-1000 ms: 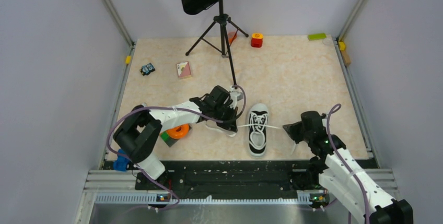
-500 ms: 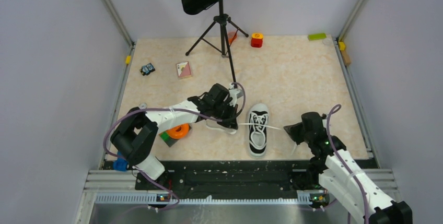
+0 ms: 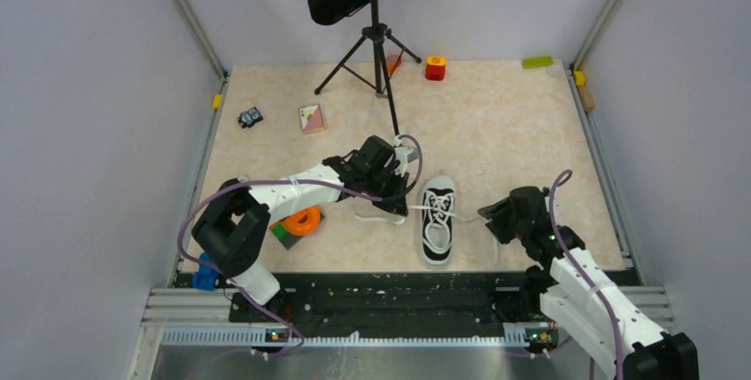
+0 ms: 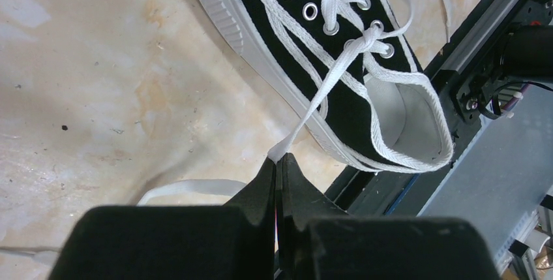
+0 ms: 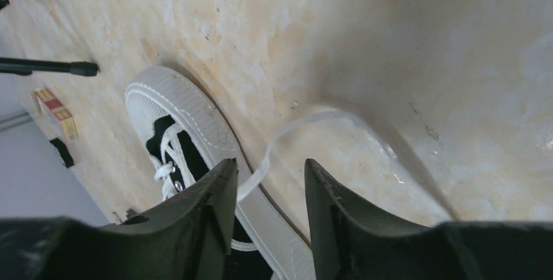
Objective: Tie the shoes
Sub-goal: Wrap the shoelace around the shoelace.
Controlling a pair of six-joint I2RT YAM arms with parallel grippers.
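- Beige marbled desk [image 3: 496, 123], closed in by grey walls, carries the sneaker [image 3: 437, 221] near its front edge, toe pointed away from the arm bases, between the two claws.
- The left claw [image 4: 279, 162] is pressed fully shut on the end of one lace [image 4: 326, 81], which is drawn straight from the top eyelets.
- The right claw [image 5: 264, 182] has just been parted, and nothing is gripped in it now.
- The other lace [image 5: 306, 120], pulled taut to the right a second ago, is seen lying slack in a curl on the desk.
- The tightening pull is judged finished. The crossing at the eyelets may have been snugged, but no loops or bow are formed yet, so the freed lace will probably have to be picked up again.
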